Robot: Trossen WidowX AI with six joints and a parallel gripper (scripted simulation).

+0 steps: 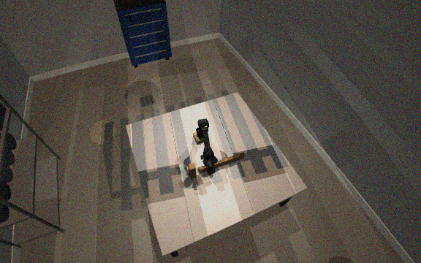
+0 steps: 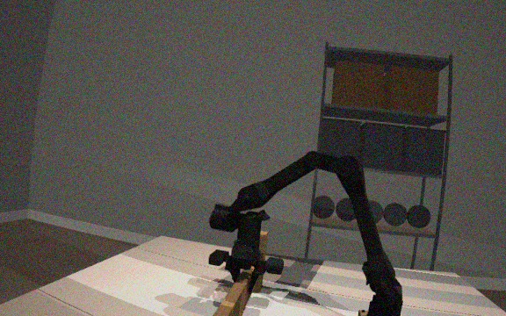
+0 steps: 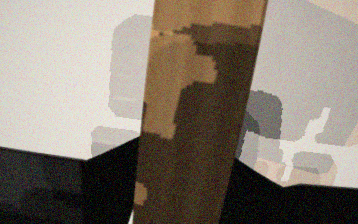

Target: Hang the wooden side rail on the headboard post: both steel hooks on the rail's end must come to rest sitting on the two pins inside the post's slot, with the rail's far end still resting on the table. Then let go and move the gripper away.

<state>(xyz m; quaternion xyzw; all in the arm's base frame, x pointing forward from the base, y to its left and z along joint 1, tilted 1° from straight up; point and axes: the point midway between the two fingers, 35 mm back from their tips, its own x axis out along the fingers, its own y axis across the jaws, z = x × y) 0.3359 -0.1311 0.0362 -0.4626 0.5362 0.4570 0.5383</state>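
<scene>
Table (image 1: pixel 174 234) (image 2: pixel 117 272) (image 3: pixel 40 75) | pale, shadow-striped | headboard post (image 1: pixel 192 170) (image 2: pixel 263 246) standing upright on it

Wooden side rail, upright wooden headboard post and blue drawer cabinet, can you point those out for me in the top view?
Brown wooden side rail (image 1: pixel 232 158): top view, on its long upper face.
Upright wooden headboard post (image 1: pixel 192 166): top view, on its top end.
Blue drawer cabinet (image 1: pixel 148 33): top view, on its drawer front.

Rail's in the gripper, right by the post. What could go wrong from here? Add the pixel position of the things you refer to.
The near end of the rail (image 1: pixel 229 161) (image 2: pixel 233 298) (image 3: pixel 200 100) may sit off the slot of the post (image 1: pixel 192 170) (image 2: pixel 263 246); the hooks can't be made out, so opening the gripper (image 1: pixel 210 171) (image 2: pixel 244 274) (image 3: pixel 176 146) now could drop it unseated. Pushing sideways might also knock the post.
</scene>
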